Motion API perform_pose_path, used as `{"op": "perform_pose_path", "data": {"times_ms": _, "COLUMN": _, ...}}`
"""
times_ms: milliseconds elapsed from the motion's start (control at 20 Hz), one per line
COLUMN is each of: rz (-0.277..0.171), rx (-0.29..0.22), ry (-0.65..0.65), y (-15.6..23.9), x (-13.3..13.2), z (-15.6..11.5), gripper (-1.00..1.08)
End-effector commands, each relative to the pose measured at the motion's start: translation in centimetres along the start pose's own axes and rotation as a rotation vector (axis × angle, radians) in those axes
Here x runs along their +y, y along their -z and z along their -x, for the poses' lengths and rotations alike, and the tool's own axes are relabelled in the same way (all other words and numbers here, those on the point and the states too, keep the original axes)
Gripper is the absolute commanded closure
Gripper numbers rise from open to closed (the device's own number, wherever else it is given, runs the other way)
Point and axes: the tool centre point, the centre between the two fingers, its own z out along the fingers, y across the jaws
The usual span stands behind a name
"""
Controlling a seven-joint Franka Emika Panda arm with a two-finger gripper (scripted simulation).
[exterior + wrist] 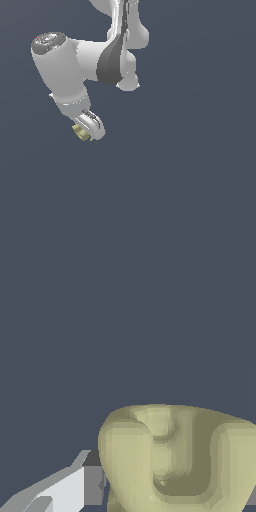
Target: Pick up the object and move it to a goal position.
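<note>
We see the white Franka arm (75, 60) reaching in from the top of the exterior view, its links folding across the upper left of the frame. A thick cylindrical wrist section with a grey cap sits at the far upper left, and from it the hand angles down and toward the exterior view's right. The jaws (86, 131) end just left of the frame's centre line, just below the mid-height of the picture.

The object (79, 132), a small pale yellow-tan lump, shows at the tip of the hand, peeking out on its lower left side and touching the white fingers. It is far smaller than the hand that carries it. In the wrist view the same object (175, 461) fills the lower right of the frame: a ridged, lumpy body with rounded lobes around a curved groove. One pale finger (65, 488) with a grey pad lies against its side in the lower left corner. We take the jaws to be closed on the object, widely set; a bit of the second finger's grey pad shows at the lower right edge.

Behind everything lies a plain dark blue-grey background. We cannot tell whether the object touches any surface.
</note>
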Motion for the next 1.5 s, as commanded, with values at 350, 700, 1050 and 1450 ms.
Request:
{"op": "perform_pose_path", "data": {"times_ms": 350, "rz": 0.001, "rx": -0.001, "ry": 0.001, "y": 6.9, "x": 0.7, "z": -4.1, "gripper": 1.08}}
{"op": "perform_pose_path", "data": {"times_ms": 700, "rz": 0.000, "rx": -0.002, "ry": 0.002, "y": 10.7, "x": 1.1, "z": -6.4, "gripper": 1.08}}
{"op": "perform_pose_path", "data": {"times_ms": 1050, "rz": 0.000, "rx": -0.002, "ry": 0.002, "y": 13.2, "x": 1.3, "z": -8.1, "gripper": 1.08}}
{"op": "perform_pose_path", "data": {"times_ms": 1450, "rz": 0.000, "rx": -0.002, "ry": 0.002, "y": 14.6, "x": 1.3, "z": -9.0, "gripper": 1.08}}
